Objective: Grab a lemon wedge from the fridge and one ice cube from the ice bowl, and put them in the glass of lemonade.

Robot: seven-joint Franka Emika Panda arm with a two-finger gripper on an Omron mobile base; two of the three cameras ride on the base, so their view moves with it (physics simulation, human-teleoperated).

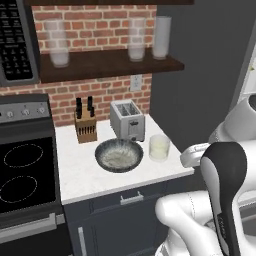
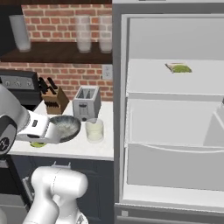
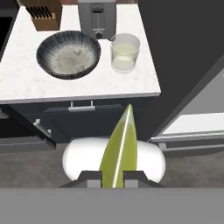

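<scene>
In the hand view the pincer (image 3: 112, 175) sits at the bottom centre, its two dark tips nearly together and clamped on the lemon wedge (image 3: 120, 151), which rises between them as a narrow yellow-green sliver pointing up the frame. Above it, in the upper half of that view, the white table (image 3: 83, 85) carries the ice bowl (image 3: 68, 54) at upper left and the glass of lemonade (image 3: 125, 52) just to its right, both well apart from the held wedge. A silver toaster (image 3: 97, 17) and a knife block (image 3: 42, 15) stand behind them along the top edge. In the right base view the fridge (image 2: 170, 113) fills the right side with its door open, and another greenish wedge (image 2: 178, 68) lies on its upper white shelf.
</scene>
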